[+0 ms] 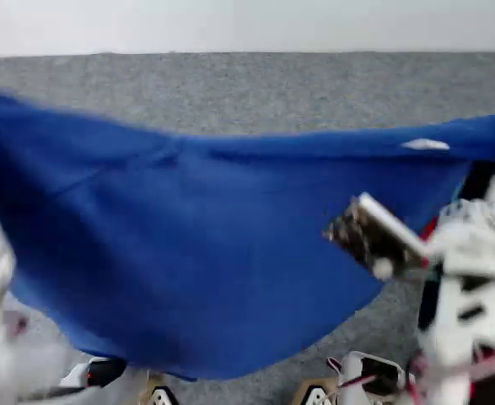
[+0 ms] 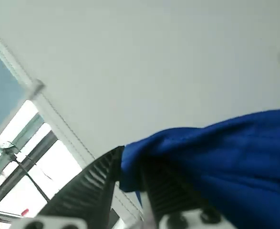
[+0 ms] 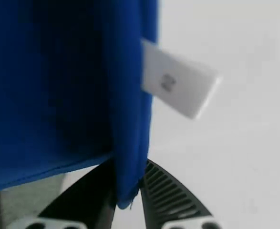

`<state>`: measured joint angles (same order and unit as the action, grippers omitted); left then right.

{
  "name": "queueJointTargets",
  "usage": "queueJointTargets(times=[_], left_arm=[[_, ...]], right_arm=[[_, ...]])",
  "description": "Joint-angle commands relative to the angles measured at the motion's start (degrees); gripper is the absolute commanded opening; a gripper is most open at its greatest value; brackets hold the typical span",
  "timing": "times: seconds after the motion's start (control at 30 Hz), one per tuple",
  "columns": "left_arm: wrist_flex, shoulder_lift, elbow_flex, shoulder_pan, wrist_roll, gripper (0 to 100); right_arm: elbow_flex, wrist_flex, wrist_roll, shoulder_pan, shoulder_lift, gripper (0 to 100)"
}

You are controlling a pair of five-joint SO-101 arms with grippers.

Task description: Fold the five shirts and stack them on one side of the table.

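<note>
**Spotter:** Start with the high view. Where is the shirt?

**Operator:** I have the blue shirt (image 1: 196,253) spread in the air over the grey tabletop (image 1: 272,84). Its upper edge is pulled taut and the rest hangs toward the arm bases. The long axis runs side to side from one arm to the other. I'd say it is held like this so it opens out flat before being laid down for folding.

**Spotter:** Which end is which?

**Operator:** The white label (image 1: 424,144) sits on the top edge at the end by my right arm (image 1: 475,270). I can't tell from here whether that edge is the collar or the hem.

**Spotter:** And the left wrist view?

**Operator:** My left gripper (image 2: 130,164) has its fingers (image 2: 92,186) closed tight on a bunched corner of the shirt. The cloth trails away from there. The ceiling (image 2: 154,57) is behind it, so I judge that wrist is tipped upward to keep the corner high.

**Spotter:** Right wrist view?

**Operator:** It's the same there. My right gripper (image 3: 128,188) has its fingers (image 3: 171,195) clamped on the shirt's seamed edge. The label sticks out farther along that edge. I read the two end grips as what keeps the shirt stretched.
</note>
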<state>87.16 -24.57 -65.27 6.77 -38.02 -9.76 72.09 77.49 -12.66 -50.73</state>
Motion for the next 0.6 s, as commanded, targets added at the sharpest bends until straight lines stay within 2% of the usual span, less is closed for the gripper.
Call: queueJointTargets(times=[0.0, 0.1, 0.2, 0.33, 0.57], left_arm=[[4.04, 6.77, 7.16, -0.18, -2.73, 1], [4.84, 12.48, 16.13, -0.26, -2.99, 1], [1.76, 19.25, 25.45, 0.09, -3.08, 1], [-7.56, 27.96, 33.01, 0.88, -2.90, 1], [-23.30, 40.26, 33.36, 1.49, -2.81, 1]], right_arm=[[9.49, -1.01, 2.37, 2.95, 3.65, 1.4], [17.93, -5.93, 2.29, 5.58, 7.69, 1.4], [24.70, -16.13, 2.20, 5.85, 12.44, 1.3], [29.36, -29.32, 2.20, 5.93, 19.47, 1.3], [29.54, -48.48, 2.20, 6.02, 33.10, 1.3]])
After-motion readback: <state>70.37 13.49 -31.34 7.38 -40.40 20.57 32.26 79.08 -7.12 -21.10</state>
